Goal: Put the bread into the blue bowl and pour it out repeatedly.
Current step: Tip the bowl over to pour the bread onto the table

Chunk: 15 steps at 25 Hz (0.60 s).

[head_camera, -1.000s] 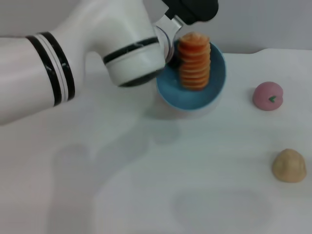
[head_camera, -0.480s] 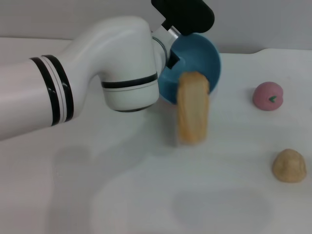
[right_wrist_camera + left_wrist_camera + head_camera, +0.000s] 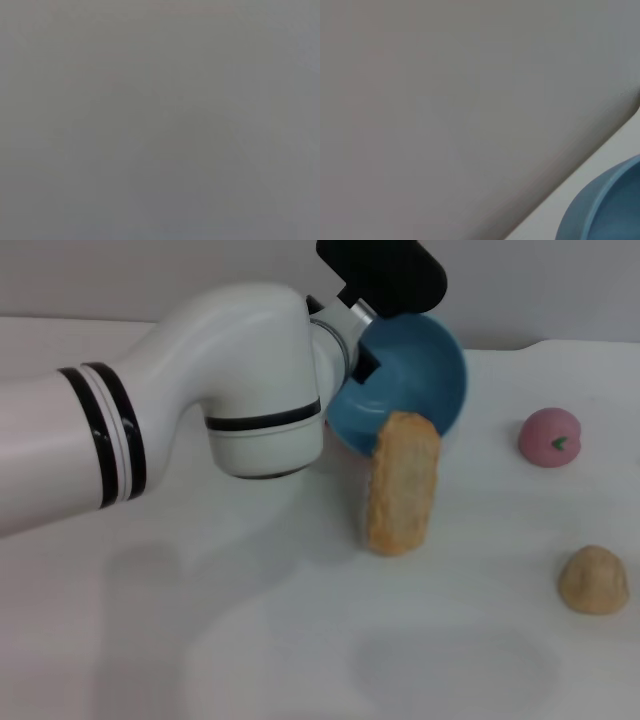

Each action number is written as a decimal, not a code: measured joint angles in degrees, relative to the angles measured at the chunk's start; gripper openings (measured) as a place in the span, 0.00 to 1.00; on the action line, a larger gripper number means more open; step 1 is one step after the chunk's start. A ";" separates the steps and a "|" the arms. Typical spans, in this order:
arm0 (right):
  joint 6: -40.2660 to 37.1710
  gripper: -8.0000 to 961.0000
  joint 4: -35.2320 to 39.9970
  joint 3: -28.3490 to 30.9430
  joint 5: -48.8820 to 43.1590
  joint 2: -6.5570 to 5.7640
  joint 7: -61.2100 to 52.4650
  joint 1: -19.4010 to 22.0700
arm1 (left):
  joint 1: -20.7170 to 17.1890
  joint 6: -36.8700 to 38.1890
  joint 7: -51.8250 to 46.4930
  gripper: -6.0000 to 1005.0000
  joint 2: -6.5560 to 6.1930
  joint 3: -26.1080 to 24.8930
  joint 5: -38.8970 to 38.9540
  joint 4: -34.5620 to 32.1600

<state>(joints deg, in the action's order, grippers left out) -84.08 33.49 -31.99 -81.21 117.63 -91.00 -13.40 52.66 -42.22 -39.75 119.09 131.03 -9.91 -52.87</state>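
Bread (image 3: 402,483) out of blue bowl (image 3: 412,370): tan flat underside up, far end resting over the bowl's lower rim, near end on white table, pointing toward the robot. Bowl tipped, opening facing near-right, held at its left rim by left gripper (image 3: 352,348); fingers hidden behind wrist housing, so cannot tell whether clenched on the rim, though the tilted bowl suggests a grip. Right gripper not seen in any view.

Handling, judged: loaf looks light, stiff, hollow plastic; slides readily on glossy bowl. Best taken across the narrow width at mid-length, not end to end. Flat side up gives less purchase than ridges.

Versus half a second back: loaf then blurred, mid-fall just below the rim; now sharp, near end on table, far end still propped on the rim. A second back: upright inside bowl, ridged face showing. Pink fruit toy (image 3: 549,437) and beige lump (image 3: 593,580) unmoved at right.
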 joint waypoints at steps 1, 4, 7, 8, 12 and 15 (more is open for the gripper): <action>0.00 0.53 -0.02 0.00 0.00 -0.02 0.01 -0.02 | -0.85 0.88 -1.07 0.01 -0.01 0.03 -1.81 -1.50; 0.04 0.53 -0.06 0.00 0.00 -0.04 0.02 -0.05 | -2.23 1.59 -2.46 0.01 0.00 0.16 -5.42 -4.48; 0.06 0.53 -0.08 -0.01 0.00 -0.05 0.04 -0.05 | -4.15 2.47 -4.35 0.01 0.01 0.63 -10.79 -8.25; 0.06 0.53 -0.09 0.00 0.00 -0.04 0.06 -0.05 | -6.12 3.56 -8.14 0.01 0.01 1.87 -18.16 -11.34; 0.07 0.53 -0.09 0.00 0.00 -0.04 0.10 -0.04 | -7.28 3.97 -13.67 0.01 0.00 3.42 -26.10 -12.73; 0.07 0.53 -0.09 -0.17 0.00 -0.03 0.11 -0.08 | -7.51 4.01 -17.06 0.01 0.00 3.77 -29.67 -12.87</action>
<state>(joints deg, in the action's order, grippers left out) -84.02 33.39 -32.16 -81.21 117.60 -90.89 -13.49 45.15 -38.21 -56.81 119.09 134.80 -39.58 -65.75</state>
